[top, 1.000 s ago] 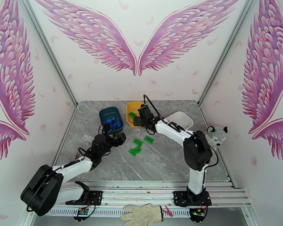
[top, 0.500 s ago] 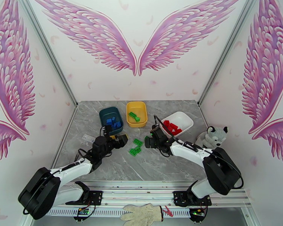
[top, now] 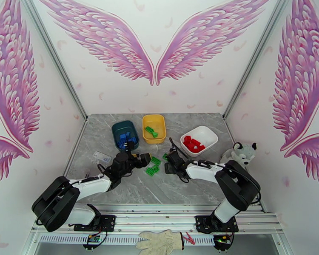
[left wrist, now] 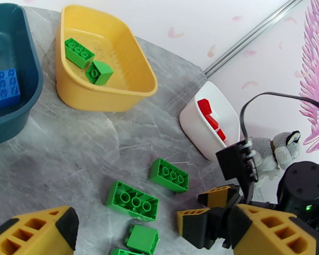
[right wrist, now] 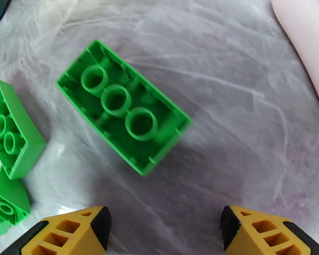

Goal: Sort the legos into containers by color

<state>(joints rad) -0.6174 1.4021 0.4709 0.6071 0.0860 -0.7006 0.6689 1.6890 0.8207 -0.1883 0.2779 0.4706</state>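
Observation:
Several green legos (top: 155, 160) lie loose on the grey table between my two grippers. My left gripper (top: 143, 159) is open just left of them; its wrist view shows upturned green bricks (left wrist: 133, 200) ahead of its yellow fingers (left wrist: 53, 228). My right gripper (top: 168, 160) is open just right of them, low over the table. An upside-down green brick (right wrist: 123, 107) lies beyond its fingertips (right wrist: 95, 226), with nothing between them. The teal container (top: 117, 130) holds blue legos (top: 127, 139), the yellow container (top: 160, 124) has green ones (top: 151, 131), and the white container (top: 210, 134) holds red ones (top: 193, 144).
A small clear plastic piece (top: 102, 157) lies on the table left of my left arm. A stuffed husky toy (top: 238, 154) sits at the right table edge beside the white container. A work glove (top: 161, 241) lies on the rail in front of the arm bases.
My right arm has pulled back from over the yellow container and come down to the table beside the loose green bricks. My left gripper has crept right toward the same bricks.

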